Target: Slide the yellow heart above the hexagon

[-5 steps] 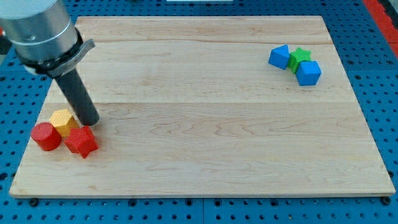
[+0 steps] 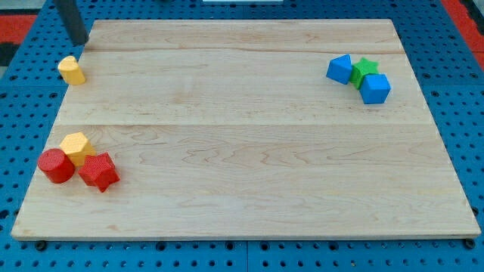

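The yellow heart [image 2: 72,70] lies near the board's upper left edge. The yellow hexagon [image 2: 76,145] lies lower down on the left, almost straight below the heart, touching a red cylinder [image 2: 55,165] and a red star [image 2: 99,171]. My rod comes in at the view's top left corner. My tip [image 2: 79,43] stands just above the heart, a little to its right, with a small gap between them.
A blue block [image 2: 339,68], a green star [image 2: 366,69] and a second blue block [image 2: 375,88] sit in a tight cluster at the upper right. The wooden board [image 2: 249,151] lies on a blue pegboard.
My rod has moved from beside the hexagon and red star up to the top left corner. The yellow heart, hidden behind the arm before, now shows.
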